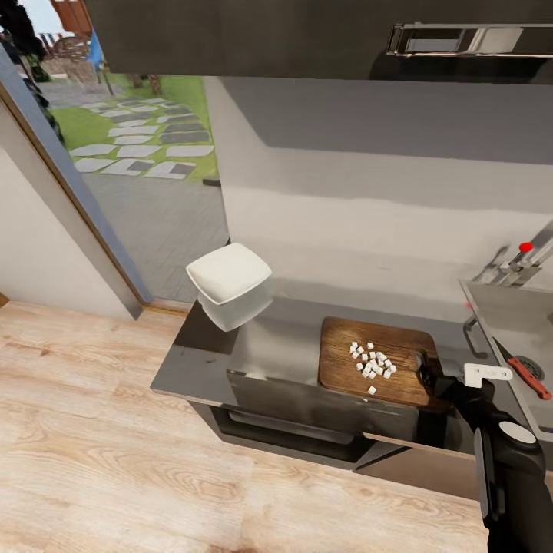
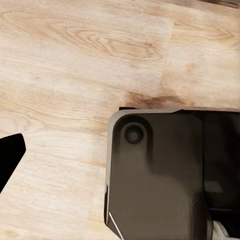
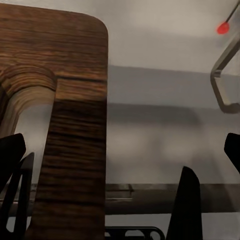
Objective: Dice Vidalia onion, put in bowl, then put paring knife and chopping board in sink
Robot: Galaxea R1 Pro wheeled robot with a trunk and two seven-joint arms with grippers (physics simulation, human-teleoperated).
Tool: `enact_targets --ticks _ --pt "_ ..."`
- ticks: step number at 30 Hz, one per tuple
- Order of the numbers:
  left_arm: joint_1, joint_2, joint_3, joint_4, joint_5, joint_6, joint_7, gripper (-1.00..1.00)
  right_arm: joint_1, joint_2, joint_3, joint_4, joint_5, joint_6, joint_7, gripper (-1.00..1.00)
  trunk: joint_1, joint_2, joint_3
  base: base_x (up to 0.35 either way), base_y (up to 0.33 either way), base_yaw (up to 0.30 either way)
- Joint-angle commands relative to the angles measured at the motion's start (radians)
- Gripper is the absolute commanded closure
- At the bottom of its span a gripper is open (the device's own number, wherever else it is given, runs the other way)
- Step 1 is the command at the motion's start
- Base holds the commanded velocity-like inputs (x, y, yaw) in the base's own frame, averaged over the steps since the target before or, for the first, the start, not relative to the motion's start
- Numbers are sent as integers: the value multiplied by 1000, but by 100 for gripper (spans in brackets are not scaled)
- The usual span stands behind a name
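Wooden chopping board (image 1: 378,361) carries diced onion (image 1: 372,361); right gripper (image 3: 120,165) spread apart at its edge.

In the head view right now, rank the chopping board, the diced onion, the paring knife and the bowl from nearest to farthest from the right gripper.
1. Chopping board: the right gripper is at its right end.
2. Diced onion: on the board, to the gripper's left.
3. Paring knife: to the gripper's right, in the sink.
4. Bowl: far left, at the countertop end.
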Motion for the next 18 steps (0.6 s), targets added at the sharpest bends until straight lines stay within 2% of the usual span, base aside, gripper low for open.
enact_targets --ticks 1,8,9,18 --pt "0 2 -7 -1 10 -2 5 -100 -1 1 -2 13 10 4 11 -100 1 -1 -2 0 0 0" --pt "0 1 -7 -1 10 -2 5 -100 -1 1 -2 13 10 17 11 -100 1 -1 -2 0 0 0" --pt "0 2 -7 -1 10 -2 5 -100 -1 1 -2 13 10 18 11 100 1 -1 -2 0 0 0" --pt "0 2 -7 -1 10 -2 5 -100 -1 1 -2 13 10 18 11 100 1 -1 -2 0 0 0"
